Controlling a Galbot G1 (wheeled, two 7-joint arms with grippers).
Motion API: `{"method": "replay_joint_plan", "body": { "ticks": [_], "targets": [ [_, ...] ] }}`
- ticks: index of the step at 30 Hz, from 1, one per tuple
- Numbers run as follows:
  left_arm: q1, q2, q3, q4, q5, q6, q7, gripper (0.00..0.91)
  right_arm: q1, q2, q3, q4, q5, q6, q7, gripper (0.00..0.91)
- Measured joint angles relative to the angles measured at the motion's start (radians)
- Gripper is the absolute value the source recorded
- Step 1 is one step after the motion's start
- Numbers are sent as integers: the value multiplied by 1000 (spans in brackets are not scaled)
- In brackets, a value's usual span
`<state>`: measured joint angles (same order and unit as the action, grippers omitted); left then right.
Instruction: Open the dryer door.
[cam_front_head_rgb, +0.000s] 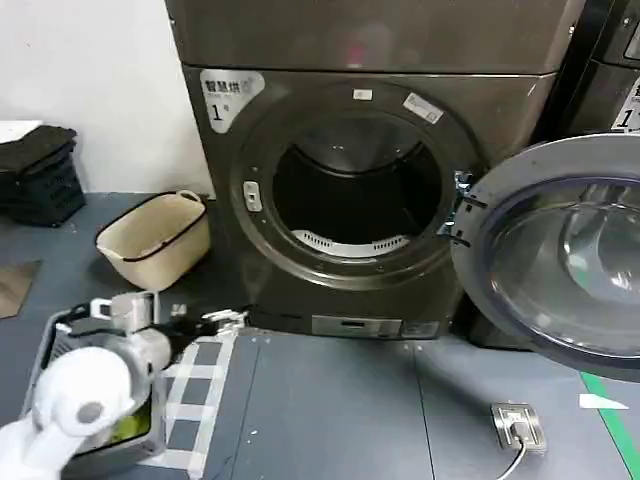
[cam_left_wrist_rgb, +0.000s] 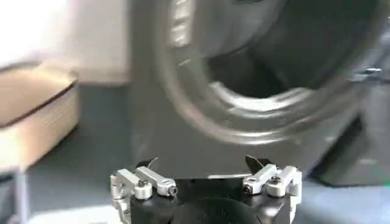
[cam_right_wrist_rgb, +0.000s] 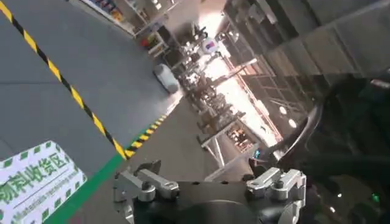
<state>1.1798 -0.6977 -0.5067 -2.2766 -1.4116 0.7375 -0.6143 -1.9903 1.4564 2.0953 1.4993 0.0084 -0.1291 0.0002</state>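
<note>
The dryer (cam_front_head_rgb: 400, 40) is a dark bronze-grey machine with a silver "1" badge (cam_front_head_rgb: 228, 95). Its round drum mouth (cam_front_head_rgb: 355, 190) stands uncovered. The dryer door (cam_front_head_rgb: 575, 260) hangs swung out to the right, its grey inner face and glass turned toward me. My left gripper (cam_front_head_rgb: 222, 320) is low on the left, in front of the machine's lower left corner and apart from it. In the left wrist view it (cam_left_wrist_rgb: 203, 163) is open and holds nothing, facing the drum rim (cam_left_wrist_rgb: 256, 103). My right gripper (cam_right_wrist_rgb: 204, 167) is open and holds nothing, pointing out across the room's floor.
A beige basket (cam_front_head_rgb: 155, 240) sits on the floor left of the dryer, with a stack of black items (cam_front_head_rgb: 40, 175) behind it. A second dark machine (cam_front_head_rgb: 610, 70) stands at the right. A metal plate with a cable (cam_front_head_rgb: 518, 425) lies on the floor.
</note>
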Motion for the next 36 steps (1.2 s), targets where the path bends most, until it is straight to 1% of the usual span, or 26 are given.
{"method": "replay_joint_plan", "body": {
  "ticks": [2,5,9,14,16,21,31,36],
  "targets": [
    [24,10,-27,8,-91,0,-72,907,0,-5,0,-10,2,6,-4,907],
    [67,33,-66,22,-191,0,-164,907,0,-12,0,-19,4,8,-10,907],
    [108,67,-100,39,-364,-1,-324,907,5,-17,-1,-25,4,12,-14,907],
    [152,113,-138,54,-559,-1,-458,907,10,-16,-3,-17,13,16,-20,907],
    [166,134,-153,66,-635,-1,-486,907,9,-16,-3,-15,29,17,-26,907],
    [169,176,-174,103,-760,-2,-537,907,3,-16,3,-15,55,21,-35,907],
    [181,202,-213,177,-853,-1,-611,907,6,-17,6,-33,85,62,-39,907],
    [180,205,-242,228,-942,-32,-632,907,9,-19,6,-44,88,80,-41,907]
  ]
}}
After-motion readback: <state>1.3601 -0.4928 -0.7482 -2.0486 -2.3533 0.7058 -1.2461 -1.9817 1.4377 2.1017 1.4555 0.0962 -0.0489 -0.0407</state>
